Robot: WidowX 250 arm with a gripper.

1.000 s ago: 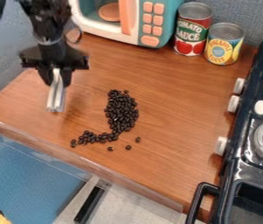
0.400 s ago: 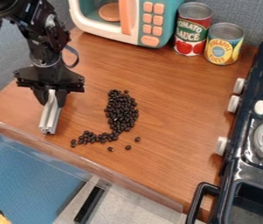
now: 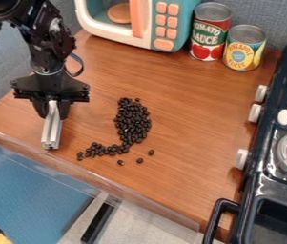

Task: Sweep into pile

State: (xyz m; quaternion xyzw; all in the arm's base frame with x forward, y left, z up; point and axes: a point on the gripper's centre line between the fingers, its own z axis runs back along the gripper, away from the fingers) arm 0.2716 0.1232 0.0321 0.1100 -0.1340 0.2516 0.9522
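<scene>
Brown wood-grain countertop [image 3: 190, 109] carries dark beans [image 3: 133, 121] near the frame's centre, trailing toward lower left, while at left the black gripper [image 3: 52, 107] hangs clamped on a silvery metal bar [image 3: 51, 131].

Blk arm [image 3: 44, 43], glossy segs w/ pale specks. Dark cable [image 3: 80, 61] loops nr wrist. Blk pincer [image 3: 52, 111], wide crossbar [image 3: 32, 88].

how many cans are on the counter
2: a red-labelled can right of the toy microwave, and a yellow-labelled can between it and the stove.
</scene>
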